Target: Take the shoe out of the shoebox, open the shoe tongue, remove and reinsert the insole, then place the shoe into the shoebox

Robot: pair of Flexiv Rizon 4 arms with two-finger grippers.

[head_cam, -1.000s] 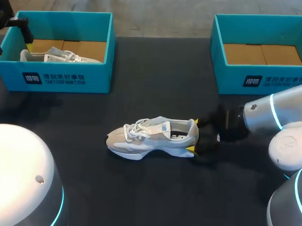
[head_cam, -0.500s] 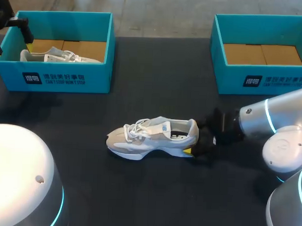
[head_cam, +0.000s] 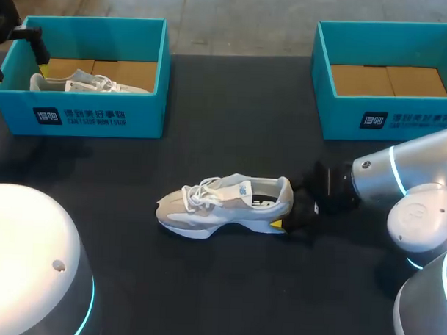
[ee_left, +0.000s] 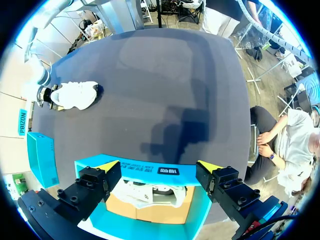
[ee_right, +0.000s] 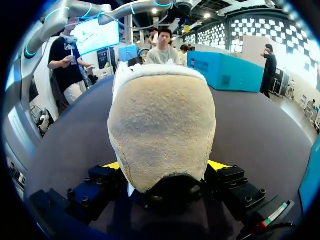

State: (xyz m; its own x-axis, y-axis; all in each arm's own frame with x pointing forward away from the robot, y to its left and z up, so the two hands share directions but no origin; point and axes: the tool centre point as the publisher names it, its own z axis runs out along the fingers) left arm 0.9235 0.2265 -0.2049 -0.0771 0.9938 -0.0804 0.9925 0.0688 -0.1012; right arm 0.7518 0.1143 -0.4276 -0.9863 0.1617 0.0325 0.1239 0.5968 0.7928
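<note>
A white and beige shoe (head_cam: 222, 204) lies on its sole in the middle of the black table, toe to the left. My right gripper (head_cam: 284, 206) is at its heel, open, with one yellow-tipped finger on each side. In the right wrist view the beige heel (ee_right: 162, 130) sits between the right gripper (ee_right: 164, 167) fingers and hides most of both tips. My left gripper (head_cam: 20, 61) hangs open over the left teal shoebox (head_cam: 86, 115). The left wrist view shows the left gripper (ee_left: 159, 167) above that shoebox (ee_left: 145, 170), and the shoe (ee_left: 74, 95) far off.
A second white shoe (head_cam: 91, 80) lies inside the left shoebox, also seen under my left gripper (ee_left: 150, 192). Another teal shoebox (head_cam: 387, 118) with a brown cardboard floor stands at the back right. Bare black table lies between the boxes and in front of the shoe.
My right gripper has moved down a little, its fingers still flank the heel, and the shoe has stayed in place. The left arm has not moved.
</note>
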